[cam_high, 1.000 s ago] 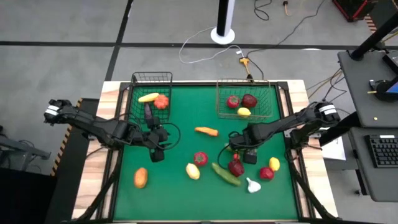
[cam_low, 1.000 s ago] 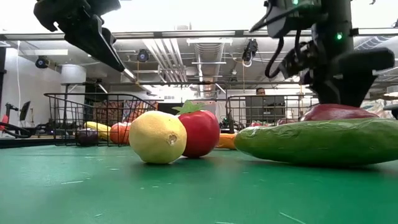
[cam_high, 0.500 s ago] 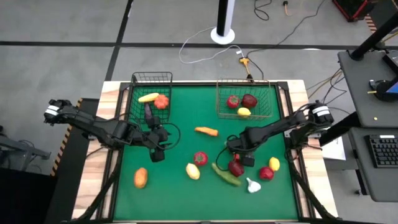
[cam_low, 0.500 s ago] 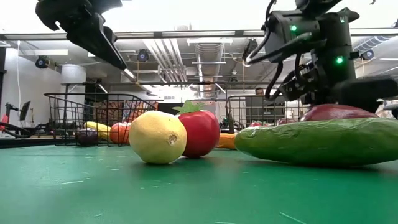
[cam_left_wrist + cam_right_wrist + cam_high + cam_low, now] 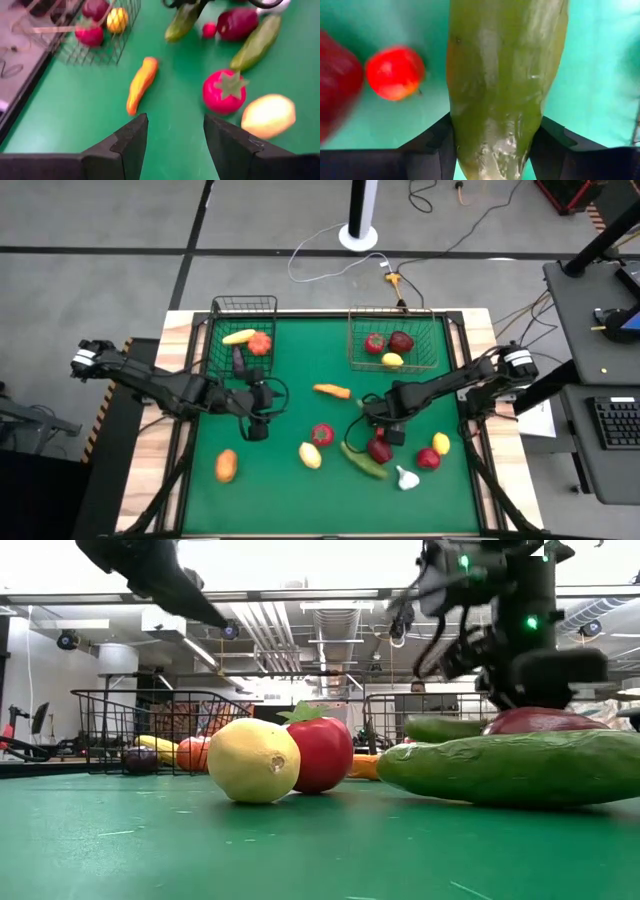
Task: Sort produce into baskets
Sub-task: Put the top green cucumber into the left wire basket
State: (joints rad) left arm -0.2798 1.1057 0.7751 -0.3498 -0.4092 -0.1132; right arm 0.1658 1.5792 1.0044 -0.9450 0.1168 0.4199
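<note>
1. Overhead view: green counter [image 5: 300,380] with toy produce scattered over it and two wire baskets at its far edge. The narrow black basket [image 5: 244,320] holds a yellow piece and an orange-red one; the wider brownish basket [image 5: 392,338] holds two red pieces and a yellow one. The right end effector [image 5: 372,412] sits mid-counter, near a dark red piece [image 5: 379,448] and a cucumber lying flat [image 5: 364,460]. Half a second ago it was higher; it has since come down. The left end effector [image 5: 256,402] hovers left of centre, near an orange carrot [image 5: 332,390].

2. Low view: a second cucumber [image 5: 445,727] now shows raised behind the dark red piece; it was not visible a moment ago, so it appears lifted.

3. Left wrist view: the left end effector's fingers [image 5: 132,142] are partly open and hold nothing, with the carrot, a tomato [image 5: 223,91] and a lemon [image 5: 268,115] ahead.

4. Right wrist view: the right end effector's fingers [image 5: 432,145] are clamped on the cucumber, above the counter. The pick looks complete; carrying it to a basket likely comes next.
</note>
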